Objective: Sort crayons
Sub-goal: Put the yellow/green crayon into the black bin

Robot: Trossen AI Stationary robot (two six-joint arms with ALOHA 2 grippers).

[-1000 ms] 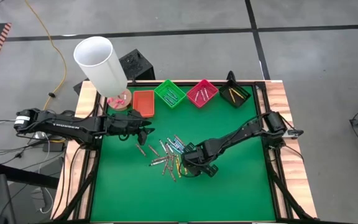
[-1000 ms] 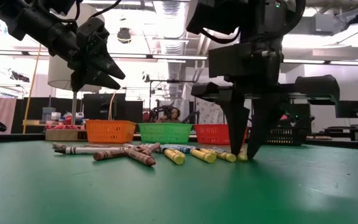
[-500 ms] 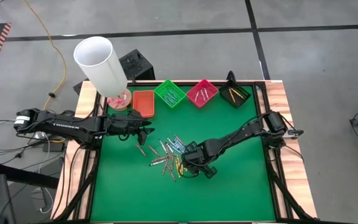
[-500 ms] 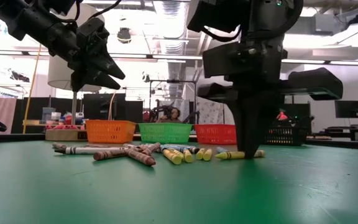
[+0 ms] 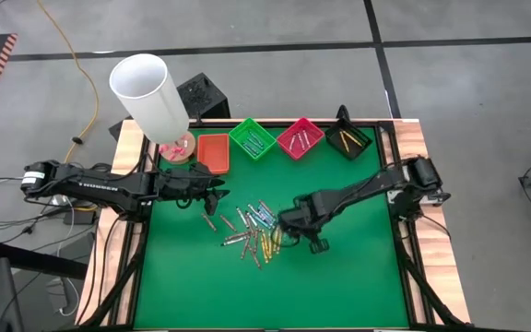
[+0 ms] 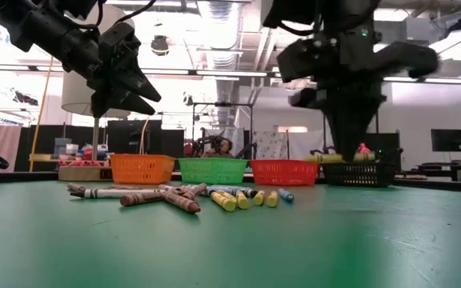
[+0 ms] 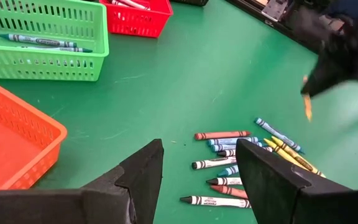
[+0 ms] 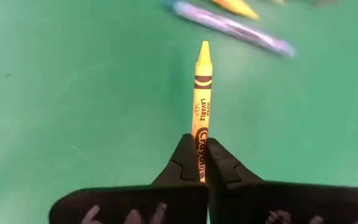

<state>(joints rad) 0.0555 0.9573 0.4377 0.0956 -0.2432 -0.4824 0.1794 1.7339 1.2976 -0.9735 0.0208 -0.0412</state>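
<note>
Several crayons (image 5: 250,231) lie loose in a heap on the green mat, also seen in the low view as the crayons (image 6: 190,196). My right gripper (image 5: 290,225) hangs just right of the heap, pointing down and shut on a yellow crayon (image 8: 202,87). My left gripper (image 7: 197,168) stands open in the air left of and behind the heap, as the left gripper (image 5: 218,194) in the high view, with nothing between its fingers. More crayons lie in the green tray (image 5: 253,138), the pink tray (image 5: 300,136) and the black tray (image 5: 347,138). My right gripper pinches the yellow crayon between its two fingers (image 8: 182,158), at the wrapped part near its blunt end (image 8: 201,140). The fingers come from above, pointing down, across the crayon. The crayon (image 6: 332,158) sticks out to one side, about level, lifted clear of the mat.
An orange tray (image 5: 213,152) stands left of the green one in the row along the far edge. A tall white cylinder (image 5: 150,92) rises at the far left corner. The near third of the mat (image 5: 275,295) is bare. A person shows far off in the room.
My right gripper has shut on the yellow crayon at the heap's right edge. It has then risen and gone toward the far right, rolling about its own line. The crayon has come off the mat, clear of the heap, and turned about with it.
</note>
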